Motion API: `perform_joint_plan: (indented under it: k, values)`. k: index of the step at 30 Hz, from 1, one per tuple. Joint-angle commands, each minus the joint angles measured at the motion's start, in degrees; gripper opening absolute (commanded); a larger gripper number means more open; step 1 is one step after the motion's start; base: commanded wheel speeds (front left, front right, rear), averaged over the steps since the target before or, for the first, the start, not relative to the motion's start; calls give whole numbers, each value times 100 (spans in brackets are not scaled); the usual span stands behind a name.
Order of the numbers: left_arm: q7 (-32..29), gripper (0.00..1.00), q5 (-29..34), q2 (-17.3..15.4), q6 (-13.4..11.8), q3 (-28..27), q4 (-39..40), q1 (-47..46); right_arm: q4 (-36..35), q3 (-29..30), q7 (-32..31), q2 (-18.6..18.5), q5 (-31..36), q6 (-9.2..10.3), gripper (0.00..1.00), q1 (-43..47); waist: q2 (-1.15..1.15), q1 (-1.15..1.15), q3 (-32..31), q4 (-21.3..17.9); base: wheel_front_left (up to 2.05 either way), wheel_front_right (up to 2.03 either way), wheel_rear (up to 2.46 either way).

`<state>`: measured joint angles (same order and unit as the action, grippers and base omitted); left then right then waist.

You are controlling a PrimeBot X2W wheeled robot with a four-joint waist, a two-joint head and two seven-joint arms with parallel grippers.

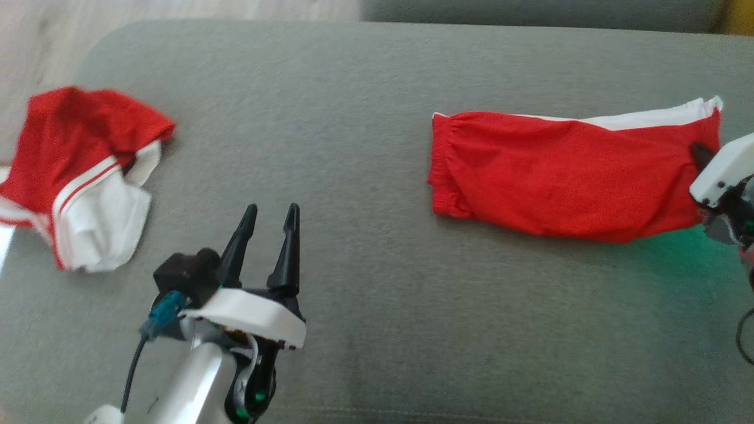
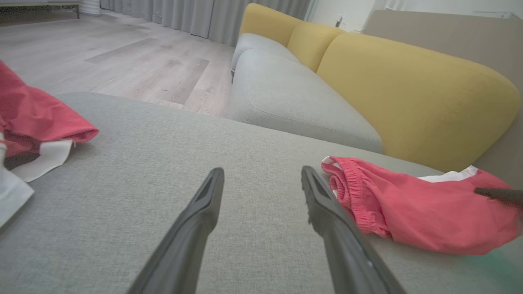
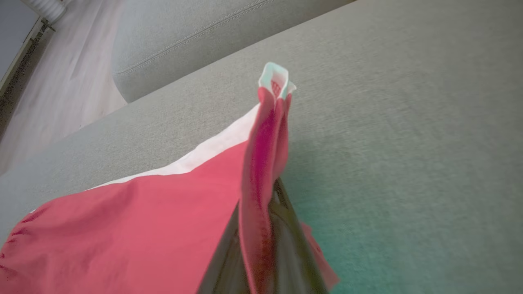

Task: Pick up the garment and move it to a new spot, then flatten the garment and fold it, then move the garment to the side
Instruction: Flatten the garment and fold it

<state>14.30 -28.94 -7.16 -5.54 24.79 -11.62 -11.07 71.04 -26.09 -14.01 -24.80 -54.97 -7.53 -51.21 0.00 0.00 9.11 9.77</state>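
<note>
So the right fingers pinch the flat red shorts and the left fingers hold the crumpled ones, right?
Not quite. The left fingers are open and hold nothing, apart from the crumpled shorts; the head view shows it. The right fingers do pinch the flat red shorts.

Soft, even daylight fills all views, washing out the floor (image 1: 35,53) beyond the grey cushion's (image 1: 353,118) far left corner and leaving faint shadows under the red garment (image 1: 565,176). A green glow tints the cushion near its right edge. The head view is slightly soft, and the fingers (image 2: 196,228) of the left gripper (image 2: 262,171) blur close to the left wrist lens.
</note>
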Motion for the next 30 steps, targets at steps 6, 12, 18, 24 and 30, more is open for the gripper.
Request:
perform_joint_plan:
  k: [6, 12, 18, 24, 30]
  values:
    - [70, 100, 273, -131, -74, -334, 195, 44, -355, -193, 310, -8, -23, 4, 0, 183, 0, 0, -290, -578, 0, 0, 0]
    - [70, 100, 326, -20, 3, -358, 119, 120, -635, -317, 421, 80, -7, 4, 0, 74, 0, 0, -379, -548, 0, 0, 0]
    - [70, 100, 336, 90, 69, -374, -9, 159, -1040, -652, 303, 453, 110, 4, 0, -98, 0, 0, -450, -268, 0, 0, 0]
    - [70, 100, 340, 163, 105, -386, -146, 118, -802, -909, 65, 952, 267, 4, 0, -231, 0, 0, -410, 93, 0, 0, 0]
    - [70, 100, 358, 214, 146, -402, -224, 75, -434, -1026, 97, 1379, 397, 4, 0, -352, 0, 0, -323, 318, 0, 0, 0]
